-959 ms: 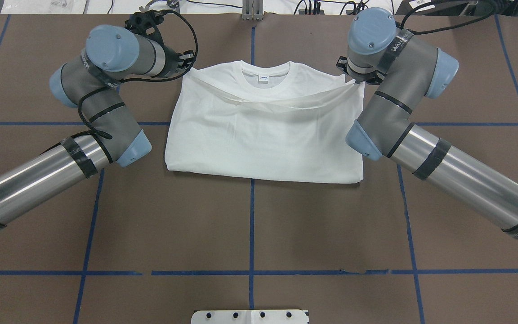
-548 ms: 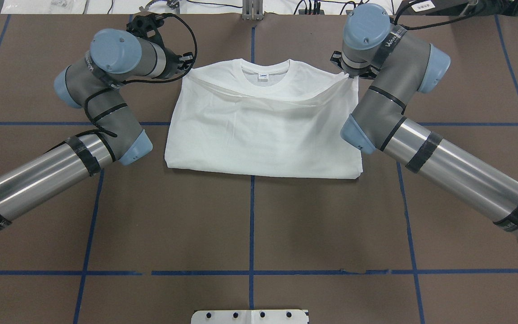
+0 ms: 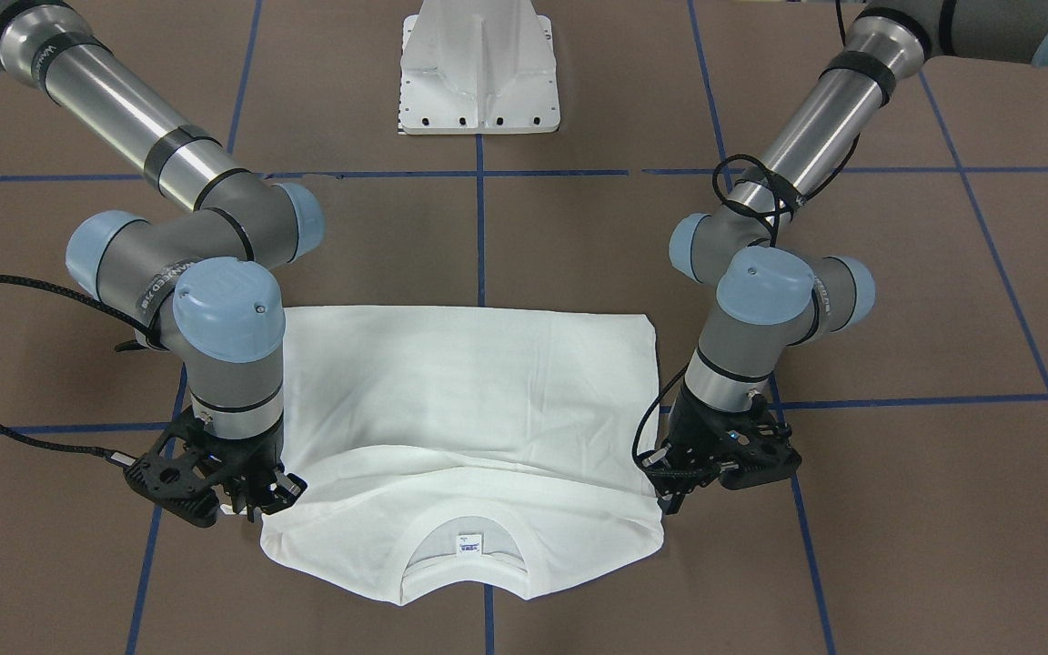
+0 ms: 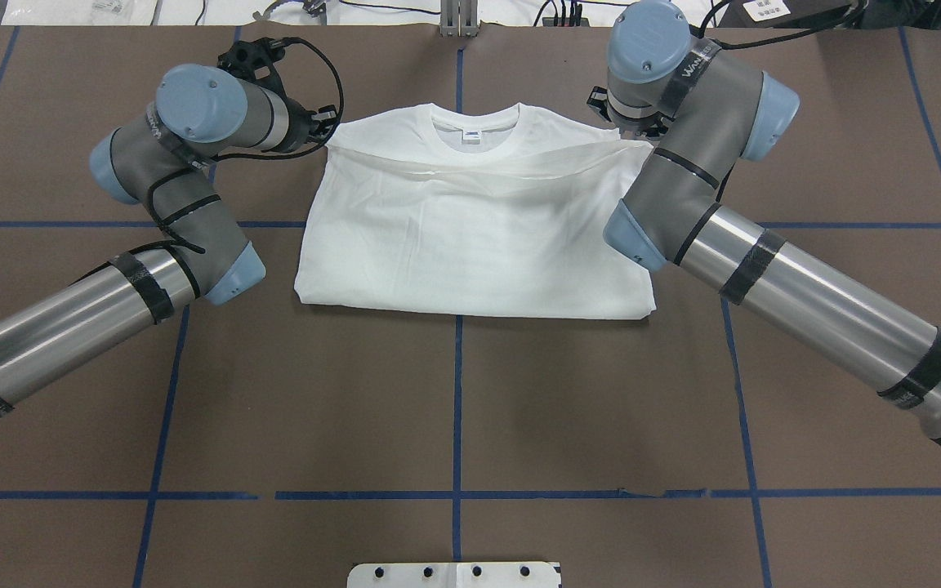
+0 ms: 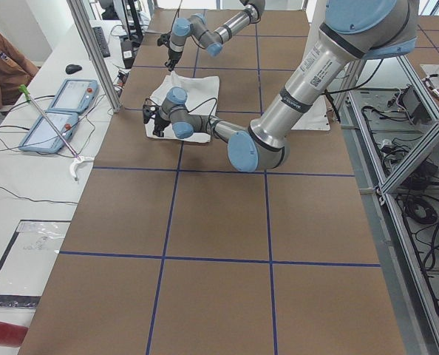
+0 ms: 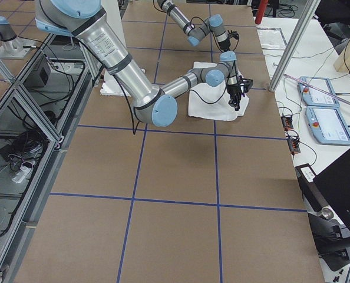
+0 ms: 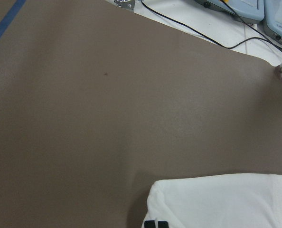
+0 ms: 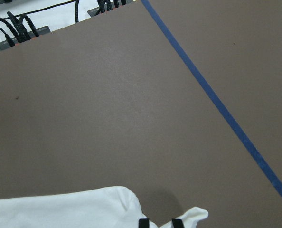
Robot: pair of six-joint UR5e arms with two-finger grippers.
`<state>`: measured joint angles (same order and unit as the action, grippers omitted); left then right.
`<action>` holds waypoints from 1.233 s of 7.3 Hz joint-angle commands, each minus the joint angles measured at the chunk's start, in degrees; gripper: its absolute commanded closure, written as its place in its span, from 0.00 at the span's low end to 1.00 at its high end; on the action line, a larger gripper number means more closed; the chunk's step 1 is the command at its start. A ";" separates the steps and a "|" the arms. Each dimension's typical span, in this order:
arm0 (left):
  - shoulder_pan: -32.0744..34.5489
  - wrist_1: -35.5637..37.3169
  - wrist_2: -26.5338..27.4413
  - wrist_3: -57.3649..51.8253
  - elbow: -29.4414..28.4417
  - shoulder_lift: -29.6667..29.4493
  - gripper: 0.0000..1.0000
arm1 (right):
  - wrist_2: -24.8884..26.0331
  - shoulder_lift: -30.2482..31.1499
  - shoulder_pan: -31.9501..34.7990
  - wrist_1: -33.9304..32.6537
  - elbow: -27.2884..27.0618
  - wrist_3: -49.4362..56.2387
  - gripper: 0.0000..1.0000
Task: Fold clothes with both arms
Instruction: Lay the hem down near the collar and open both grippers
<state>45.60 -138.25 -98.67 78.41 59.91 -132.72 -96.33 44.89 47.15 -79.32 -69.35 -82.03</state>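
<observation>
Left gripper [image 3: 674,487] and right gripper [image 3: 262,498] are each starting to open at the folded-over edge of the white T-shirt [image 4: 470,245], which lies between them on the table [image 4: 470,408]; the neck label [image 4: 470,135] print is too small to read.

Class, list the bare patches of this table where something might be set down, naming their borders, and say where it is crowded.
Widest free patch: the table between the near hem of the shirt and the pedestal. Also bare: outer squares beyond the left arm and right arm. Crowded: the collar end, where the left gripper and right gripper are starting to open at its folded edge.
</observation>
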 commanded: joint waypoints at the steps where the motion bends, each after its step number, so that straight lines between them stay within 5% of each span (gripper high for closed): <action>1: 0.10 -0.17 -0.03 -0.01 0.46 1.58 0.39 | -0.35 -0.24 0.14 0.12 -0.87 -0.49 0.36; 2: 0.36 -1.83 -0.03 -0.10 0.47 2.46 0.39 | -3.66 0.72 0.75 -0.40 -4.27 -0.58 0.35; 4: 0.37 -3.34 -0.03 -0.10 0.47 2.73 0.39 | -5.54 15.67 -1.68 -0.58 -24.15 -8.71 0.32; 5: 0.37 -3.42 -0.03 -0.19 0.47 2.82 0.39 | -5.45 20.89 -4.06 -0.06 -29.65 -13.37 0.28; 9: 0.28 -3.43 -0.03 -0.27 0.47 3.17 0.39 | -0.72 24.36 -13.64 0.21 -31.03 -30.10 0.26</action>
<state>45.95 -141.67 -98.70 78.20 60.38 -129.64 -98.99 68.20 36.38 -79.15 -100.48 -108.52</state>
